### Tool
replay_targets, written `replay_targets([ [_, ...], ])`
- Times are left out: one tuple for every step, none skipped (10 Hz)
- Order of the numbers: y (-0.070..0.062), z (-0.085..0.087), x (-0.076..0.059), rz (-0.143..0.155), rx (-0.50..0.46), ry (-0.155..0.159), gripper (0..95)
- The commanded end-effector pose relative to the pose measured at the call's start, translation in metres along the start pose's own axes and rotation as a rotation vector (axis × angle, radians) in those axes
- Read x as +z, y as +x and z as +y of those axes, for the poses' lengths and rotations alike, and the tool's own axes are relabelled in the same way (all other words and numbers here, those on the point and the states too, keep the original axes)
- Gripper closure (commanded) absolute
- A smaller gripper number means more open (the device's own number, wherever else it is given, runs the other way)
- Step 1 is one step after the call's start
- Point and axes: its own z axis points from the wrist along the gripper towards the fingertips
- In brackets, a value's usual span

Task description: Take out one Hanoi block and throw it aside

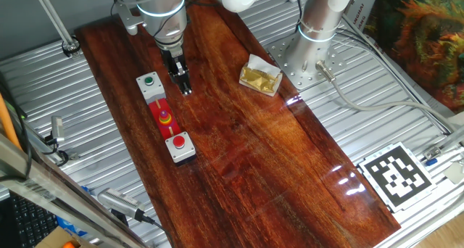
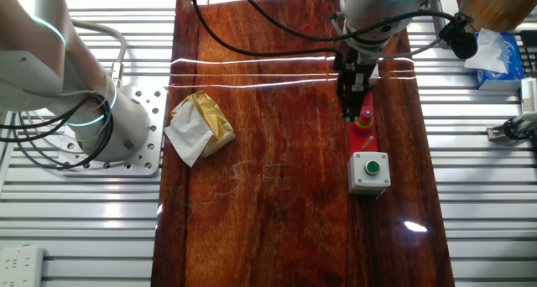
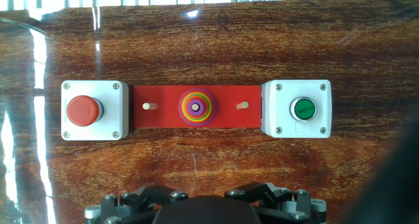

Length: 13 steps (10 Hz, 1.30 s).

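On the worktop (image 1: 239, 154), Hanoi block (image 3: 195, 107) tops stack on red base (image 3: 163, 107) between button boxes; end effector (image 1: 183, 83) hovers beside, empty, jaw gap unclear. No readable writing.

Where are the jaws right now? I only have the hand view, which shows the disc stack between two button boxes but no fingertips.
Observer: The jaws hang to one side of the stack of discs. One fixed view shows bare wood between them and the red base.
Operator: Open or shut?
Observer: Too small to tell, but nothing shows between them.
Operator: Anything on the table outside my frame?
Observer: A crumpled gold-and-white wrapper lies near the opposite edge of the wood from the green-button box.
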Motion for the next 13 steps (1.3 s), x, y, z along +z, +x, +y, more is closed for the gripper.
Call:
replay_targets([
  [0.000,0.000,0.000,0.000,0.000,0.000,0.0],
  [0.000,0.000,0.000,-0.026,-0.166,0.200,95.0],
  [0.001,0.001,-0.003,-0.031,-0.112,0.109,95.0],
  [0.000,0.002,-0.006,-0.021,-0.113,0.117,95.0],
  [-0.003,0.004,-0.012,0.003,-0.109,0.124,95.0],
  [-0.007,0.006,-0.016,0.030,-0.110,0.122,95.0],
  [-0.009,0.006,-0.018,0.041,-0.111,0.120,95.0],
  [-0.010,0.007,-0.018,0.042,-0.120,0.122,95.0],
  [-0.011,0.007,-0.018,0.043,-0.122,0.119,95.0],
  [-0.011,0.007,-0.018,0.042,-0.117,0.117,95.0],
  [-0.011,0.007,-0.018,0.039,-0.110,0.116,95.0],
  [-0.011,0.007,-0.018,0.033,-0.079,0.095,95.0],
  [-0.011,0.006,-0.018,0.029,-0.037,0.062,95.0],
])
